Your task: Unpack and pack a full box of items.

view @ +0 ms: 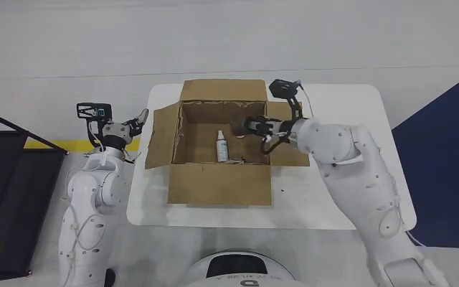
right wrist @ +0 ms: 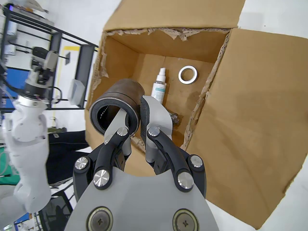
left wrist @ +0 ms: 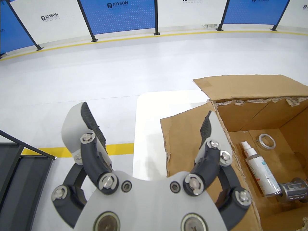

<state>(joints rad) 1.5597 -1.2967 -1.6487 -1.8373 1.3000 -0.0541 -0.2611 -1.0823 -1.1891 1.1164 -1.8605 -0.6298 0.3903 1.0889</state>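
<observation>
1. Right claw [right wrist: 132, 114]: clamped on a dark cylinder [right wrist: 120, 97], with one finger inside the bore and the other against the outer wall. It is held at the mouth of the box [view: 219, 185], toward 2 o'clock of the box centre in the top view.
2. Left claw [left wrist: 146, 111]: jaws spread wide, holding nothing. It is at 9 o'clock of the box, beyond the tabletop [view: 337, 107] edge, near the 9 o'clock flap.
3. Step in hand (judged): one item is being carried across the box mouth. Whether it is going out or in cannot be told.
4. Next move (judged):
   - If unpacking, lift the cylinder above the 3 o'clock wall and flap, then set it on the tabletop.
   - If packing, lower it onto the box floor, keeping off the ring.
5. Box: cardboard, all four flaps folded outward. Contents:
   - Spray bottle [view: 222, 146], lying at centre with its nozzle toward 12 o'clock.
   - Metal ring [right wrist: 188, 74], lying flat at 1 o'clock of the bottle, apart from it.
   - Silver cylinder [left wrist: 291, 191], at 5 o'clock, just beside the bottle's base.
</observation>
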